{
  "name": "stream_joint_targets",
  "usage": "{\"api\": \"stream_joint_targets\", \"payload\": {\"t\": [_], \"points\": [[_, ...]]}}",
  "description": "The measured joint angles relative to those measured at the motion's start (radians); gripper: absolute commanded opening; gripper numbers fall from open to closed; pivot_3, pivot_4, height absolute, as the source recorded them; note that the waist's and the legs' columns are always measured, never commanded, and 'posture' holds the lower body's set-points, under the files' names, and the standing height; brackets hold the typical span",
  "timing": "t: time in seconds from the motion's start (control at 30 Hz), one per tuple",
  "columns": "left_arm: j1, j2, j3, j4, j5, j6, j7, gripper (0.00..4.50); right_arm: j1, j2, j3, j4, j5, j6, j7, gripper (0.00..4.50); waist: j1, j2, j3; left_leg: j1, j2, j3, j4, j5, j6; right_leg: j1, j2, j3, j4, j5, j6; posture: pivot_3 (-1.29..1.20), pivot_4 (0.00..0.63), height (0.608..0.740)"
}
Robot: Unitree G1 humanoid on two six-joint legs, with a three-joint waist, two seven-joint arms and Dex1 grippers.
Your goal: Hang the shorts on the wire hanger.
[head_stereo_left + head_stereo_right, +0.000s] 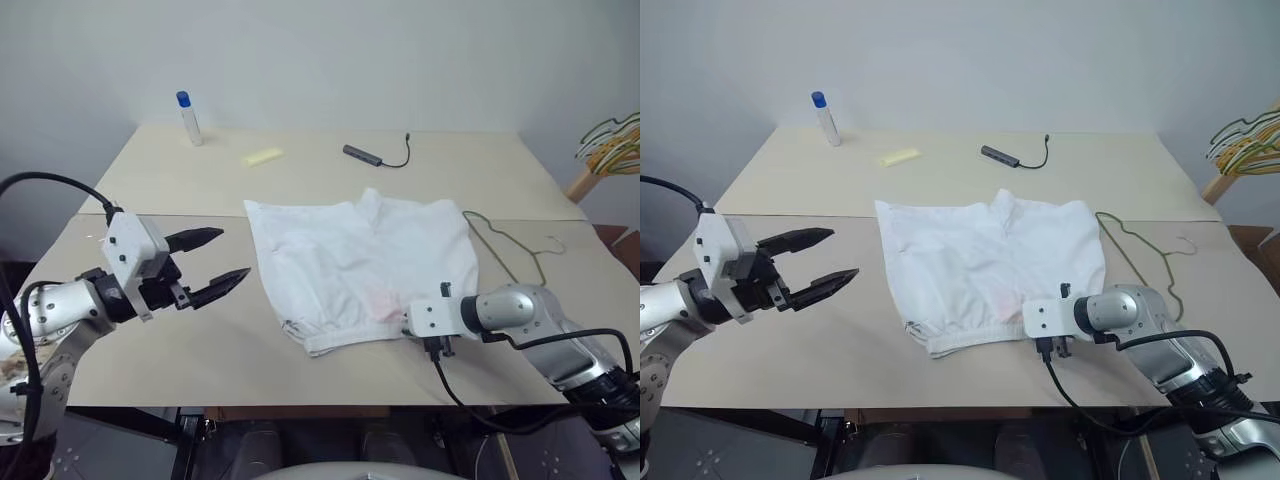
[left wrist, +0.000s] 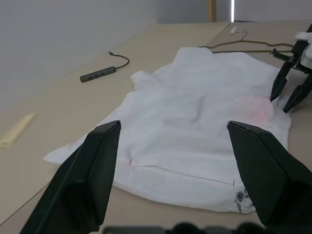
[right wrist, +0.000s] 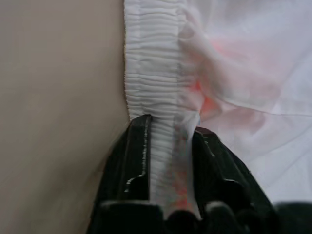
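Left eye view: the left gripper [image 1: 213, 264] hovers over the table [image 1: 150, 210], pointing nearly level toward the shorts [image 1: 360, 260], its two black fingers spread wide with nothing between them. The shorts lie flat mid-table, waistband nearest the front edge. At that waistband the right gripper [image 3: 168, 141] tips steeply down from a low, bent arm — its fingers parted around the gathered elastic beside the pink stain. The wire hanger [image 1: 510, 245] lies just right of the shorts.

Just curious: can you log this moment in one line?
right gripper: open around shorts waistband | left gripper: open, apart | wire hanger: on table
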Motion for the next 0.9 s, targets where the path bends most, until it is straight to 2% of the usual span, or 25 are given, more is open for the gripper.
{"api": "stream_joint_targets", "payload": {"t": [0.03,0.07,0.33,0.43,0.57,0.7,0.77,0.83,0.9], "points": [[0.000,-0.001,-0.001,0.000,0.002,0.000,0.000,3.77,-0.013,0.000,0.001,0.024,-0.017,-0.014,-0.007,0.13,-0.002,-0.001,0.000,0.001,0.000,0.000,0.000,0.000,0.000,0.001,0.000,0.000,0.000,0.000,0.000,0.02,0.000,0.740],[0.000,-0.001,-0.001,0.000,0.003,0.000,0.000,3.77,-0.024,0.000,0.001,0.046,-0.035,-0.028,-0.018,0.06,-0.002,-0.001,-0.001,0.001,0.000,0.000,0.000,0.000,0.000,0.001,0.000,0.000,0.000,0.000,0.000,0.01,0.000,0.740],[-0.014,-0.020,-0.037,0.004,0.016,-0.003,0.000,3.77,-0.232,-0.007,0.018,0.367,-0.167,-0.258,-0.117,0.06,-0.015,0.000,0.000,-0.002,0.000,0.000,-0.002,0.000,0.000,-0.002,0.000,0.000,0.000,0.000,-0.001,-0.01,0.000,0.740],[-0.019,-0.021,-0.045,0.011,0.020,-0.010,-0.004,3.77,-0.254,-0.036,-0.003,0.411,-0.156,-0.330,-0.113,0.85,-0.013,0.000,0.000,-0.002,0.000,0.000,-0.002,0.000,0.000,-0.002,0.000,0.000,0.000,0.000,-0.001,-0.02,0.000,0.740],[-0.022,-0.024,-0.055,0.018,0.024,-0.019,-0.015,3.77,-0.202,-0.070,-0.056,0.363,-0.071,-0.334,-0.035,2.21,-0.016,0.000,0.000,-0.002,0.000,0.000,-0.001,0.000,0.000,-0.001,0.000,0.000,0.000,0.000,-0.001,-0.03,0.000,0.740],[-0.028,-0.025,-0.064,0.023,0.027,-0.020,-0.021,3.77,-0.119,-0.069,-0.112,0.222,0.009,-0.230,-0.002,3.68,-0.019,0.001,-0.001,-0.001,0.000,0.000,-0.001,0.000,0.000,-0.001,0.000,0.000,0.001,0.000,-0.001,-0.03,0.000,0.740],[-0.031,-0.025,-0.066,0.027,0.028,-0.021,-0.026,3.77,-0.066,-0.064,-0.169,0.094,0.052,-0.097,-0.001,4.44,-0.020,0.001,-0.001,-0.001,0.001,-0.001,-0.001,0.000,0.000,-0.002,0.000,0.000,0.001,0.000,-0.001,-0.03,0.000,0.740],[-0.032,-0.025,-0.067,0.034,0.029,-0.022,-0.029,3.77,-0.032,-0.031,-0.217,-0.057,0.097,0.078,-0.006,4.48,-0.022,0.001,-0.001,-0.001,0.001,-0.001,-0.001,0.000,0.000,-0.002,0.001,0.000,0.001,-0.001,-0.001,-0.04,0.000,0.740],[-0.032,-0.025,-0.067,0.035,0.029,-0.023,-0.035,3.77,-0.023,0.050,-0.230,-0.245,0.129,0.345,-0.042,4.48,-0.027,0.001,-0.001,-0.001,0.002,-0.001,-0.001,0.000,0.000,-0.002,0.001,0.000,0.002,0.000,-0.001,-0.05,0.000,0.740]]}}
